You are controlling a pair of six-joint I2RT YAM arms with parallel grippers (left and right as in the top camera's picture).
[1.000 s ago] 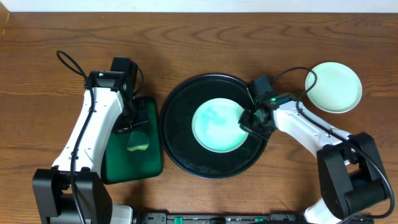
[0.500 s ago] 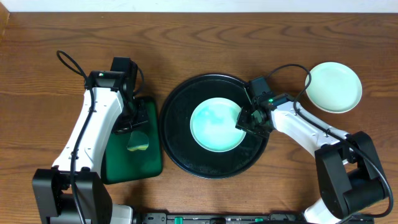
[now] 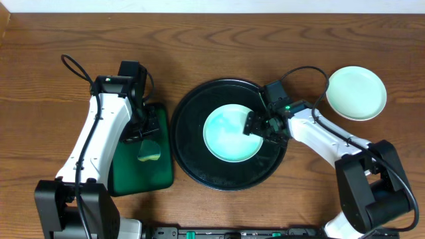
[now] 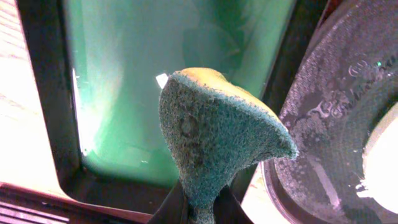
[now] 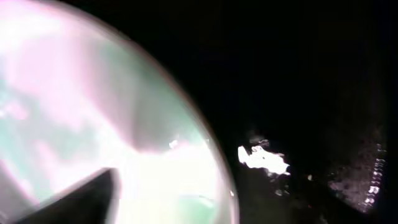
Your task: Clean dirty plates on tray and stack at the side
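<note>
Black tray (image 3: 199, 166) at mid-table carries one teal-smeared plate (image 3: 226, 133) at its centre.
The right gripper (image 3: 255, 126) sits over that plate's right rim; its jaws are spread wide. The second plate (image 3: 356, 93) lies near the far right edge of the table (image 3: 212, 40). The left gripper (image 4: 198, 208) pinches a sponge (image 4: 211, 130) above the green tray (image 3: 136, 176).

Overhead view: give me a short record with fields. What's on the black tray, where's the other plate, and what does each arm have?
tray: round black tray, mid-table
on tray: one plate, teal smears
off tray: second plate, on the table at right, no smears visible
left fingers: shut on a sponge, above the green tray
right fingers: at the smeared plate's right edge; wide open
</note>
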